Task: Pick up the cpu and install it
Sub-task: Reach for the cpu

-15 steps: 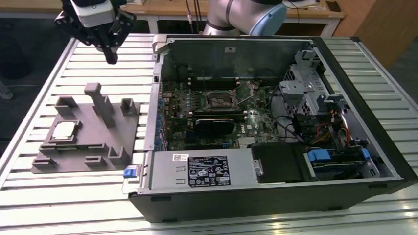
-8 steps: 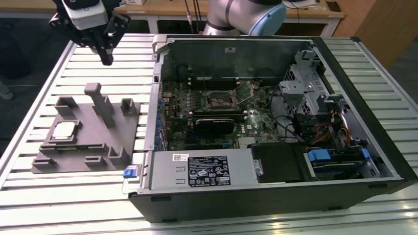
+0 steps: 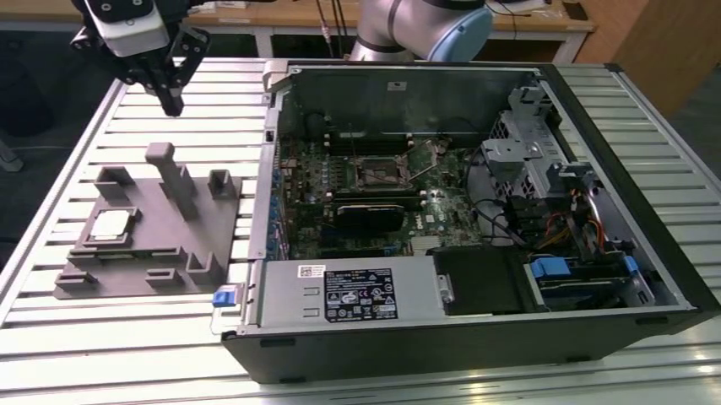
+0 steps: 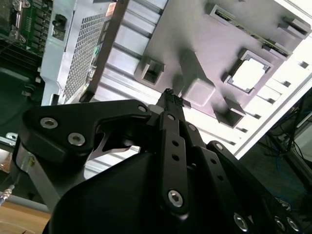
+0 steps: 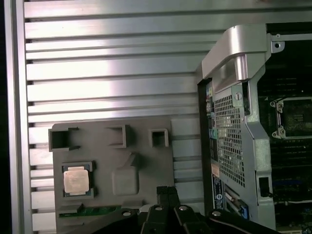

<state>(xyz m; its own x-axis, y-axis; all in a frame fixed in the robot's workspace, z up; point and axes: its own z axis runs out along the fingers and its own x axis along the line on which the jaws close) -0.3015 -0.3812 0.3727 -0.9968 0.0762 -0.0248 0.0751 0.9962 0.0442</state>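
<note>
GRIPPER: fingers together, holding nothing, raised near the gray fixture | CPU: flat in a fixture pocket on the table, untouched, apart from the gripper | STEP: approach, pickup not begun | NEEDS (judged): fingers parted, centred squarely over the chip.

A wooden desk stands behind the slatted table.

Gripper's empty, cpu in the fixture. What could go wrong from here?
The cpu lies flat in a pocket of the fixture; the gripper, shut and empty, may find little edge to grasp.
Tall posts stand beside the pocket and could catch the gripper on descent.
The socket sits deep inside the case; a tilted cpu could land askew.
</note>
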